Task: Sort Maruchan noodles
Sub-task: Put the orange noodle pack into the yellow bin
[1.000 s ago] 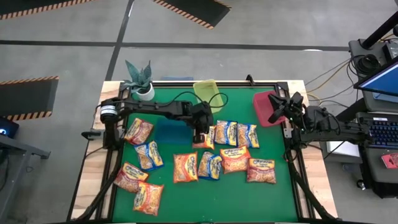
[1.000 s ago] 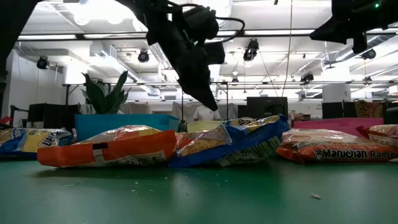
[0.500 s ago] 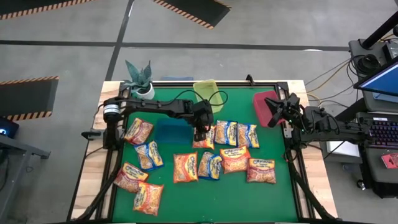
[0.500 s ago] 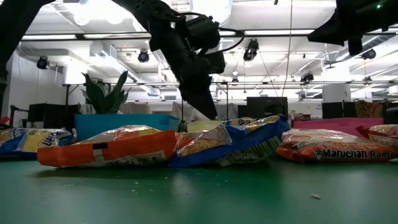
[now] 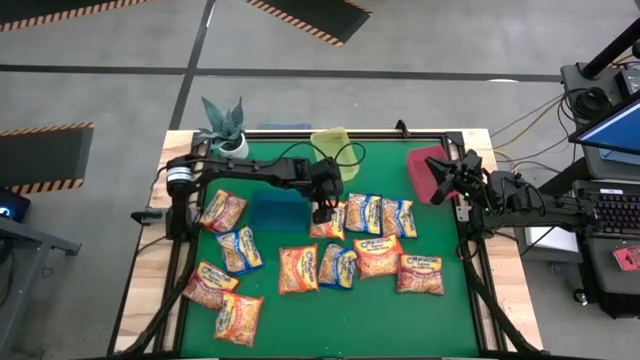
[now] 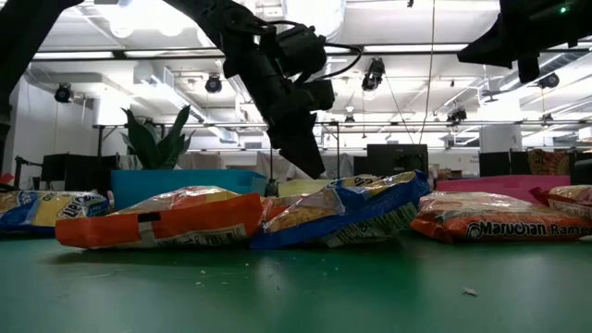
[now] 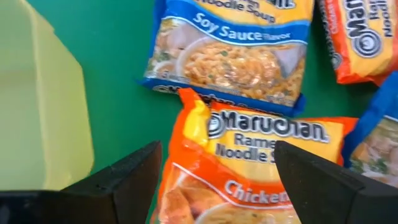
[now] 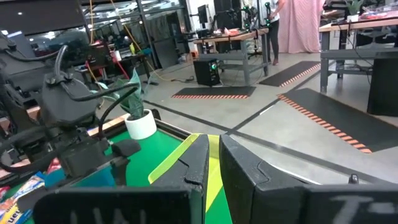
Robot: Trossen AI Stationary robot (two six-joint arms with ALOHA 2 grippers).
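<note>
Several Maruchan noodle packets lie flat on the green table (image 5: 400, 320). My left gripper (image 5: 322, 210) is open, pointing down over an orange chicken packet (image 7: 261, 168) near the table's middle. Its fingers (image 7: 134, 174) stand on either side of that packet's end. A blue-edged soy sauce packet (image 7: 236, 50) lies just beyond it. At the table's far right, my right gripper (image 5: 445, 178) is shut above the red bin (image 5: 422, 168) with nothing between its fingers (image 8: 211, 155).
A blue bin (image 5: 277, 211) stands just left of my left gripper and a yellow bin (image 5: 331, 148) at the far edge behind it. A potted plant (image 5: 225, 130) sits at the far left corner. Bare green mat lies along the near edge.
My left gripper has opened over the orange chicken packet and has sunk a little toward it. The packets lie where they were.
</note>
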